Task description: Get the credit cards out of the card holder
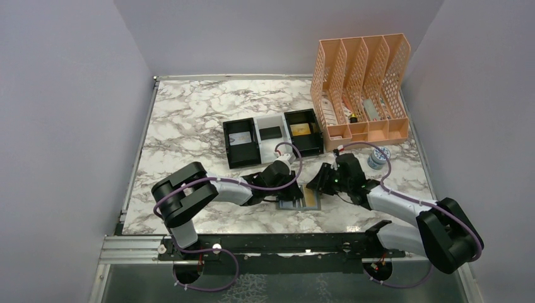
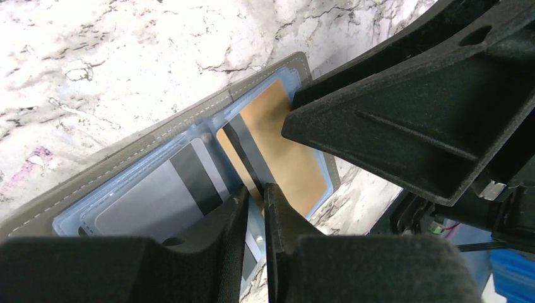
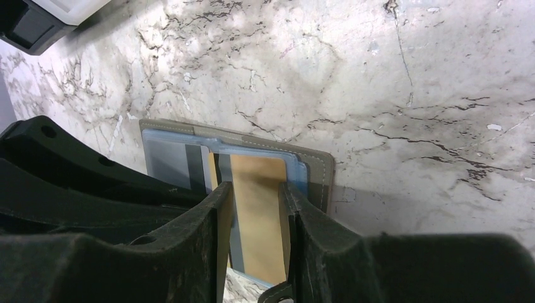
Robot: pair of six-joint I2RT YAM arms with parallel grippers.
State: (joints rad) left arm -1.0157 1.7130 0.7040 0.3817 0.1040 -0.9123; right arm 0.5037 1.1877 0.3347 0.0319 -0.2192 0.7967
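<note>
The card holder (image 1: 291,203) lies open and flat on the marble near the front, between my two grippers. In the left wrist view its taupe rim (image 2: 126,161) frames blue-grey panels: a grey card with a black stripe (image 2: 145,202) in one, a gold-yellow card (image 2: 284,151) in the other. My left gripper (image 2: 257,208) is nearly shut, its tips at the holder's middle fold (image 1: 287,189). My right gripper (image 3: 255,214) is open, its fingers low over the gold card (image 3: 255,189), one tip touching it. The holder's rim (image 3: 315,167) and the grey card (image 3: 164,161) show there too.
A black-and-white three-compartment tray (image 1: 271,136) stands just behind the grippers, with a gold item in its right bay. A peach mesh file rack (image 1: 363,82) is at the back right. A small blue-and-white round object (image 1: 378,158) sits by the right arm.
</note>
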